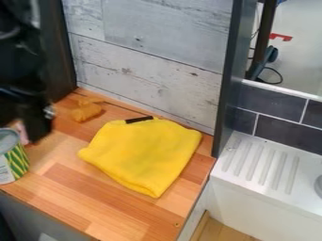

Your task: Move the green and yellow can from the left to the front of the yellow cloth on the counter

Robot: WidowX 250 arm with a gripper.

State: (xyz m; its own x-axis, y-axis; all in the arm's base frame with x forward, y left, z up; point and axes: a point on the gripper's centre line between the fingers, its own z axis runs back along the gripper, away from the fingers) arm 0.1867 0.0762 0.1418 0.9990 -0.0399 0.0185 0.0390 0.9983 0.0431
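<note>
Gripper (39, 134) seemingly beside one can (14, 162); one cloth (143, 154).

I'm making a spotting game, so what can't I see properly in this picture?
In the camera view:
Green, yellow and white metal can: cut off by the left edge.
Pink thing: partly hidden behind that can.
Orange-brown lump on the wooden counter: too small to name.
Round grey thing: cut off by the right edge.
</note>
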